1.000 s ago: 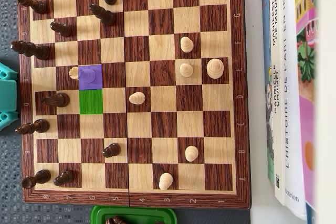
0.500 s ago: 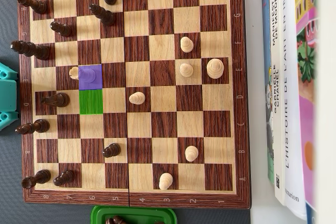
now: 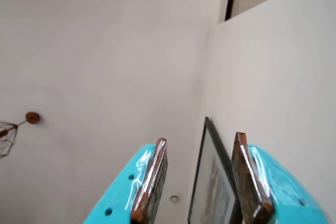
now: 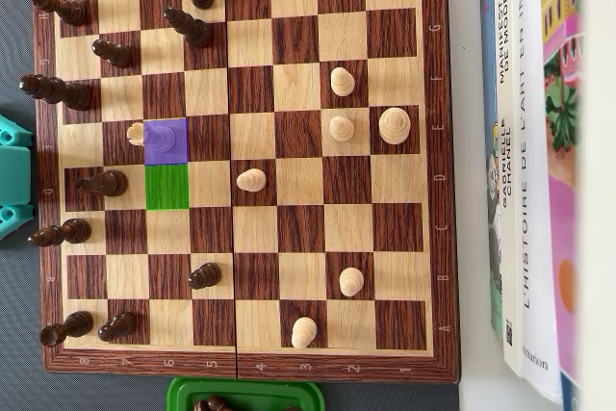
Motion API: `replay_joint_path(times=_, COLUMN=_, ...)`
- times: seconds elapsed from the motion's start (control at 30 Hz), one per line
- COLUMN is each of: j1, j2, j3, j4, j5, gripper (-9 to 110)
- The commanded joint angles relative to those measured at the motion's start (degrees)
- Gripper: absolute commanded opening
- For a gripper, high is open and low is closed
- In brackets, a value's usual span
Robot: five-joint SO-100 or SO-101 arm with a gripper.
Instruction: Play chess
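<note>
Overhead — gripper (image 3: 199, 177) jaws apart, chessboard (image 4: 433, 141) untouched.

In the wrist view the gripper (image 3: 199, 182) is pointing up at a ceiling, its turquoise body running off the bottom edge. A framed picture (image 3: 212, 192) just behind its fingers is being cut there too. In the overhead view only a teal arm part (image 4: 12, 175) is showing at the left edge; a green tray (image 4: 245, 396) is running off the bottom.
</note>
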Motion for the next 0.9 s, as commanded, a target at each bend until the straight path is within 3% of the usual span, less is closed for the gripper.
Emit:
replay_joint_path(times=0.0, j1=0.26, j2=-2.02, j3=-4.75, j4=5.01, j5=-0.44, gripper=18)
replay_joint_path(times=0.63, j1=-0.35, j2=-13.89, j3=-16.17, j4=16.26, j5=-0.35, gripper=18)
replay_joint_path(times=0.87, j1=0.09, j2=-14.68, j3=-23.73, j4=32.43, j5=-0.35, gripper=18)
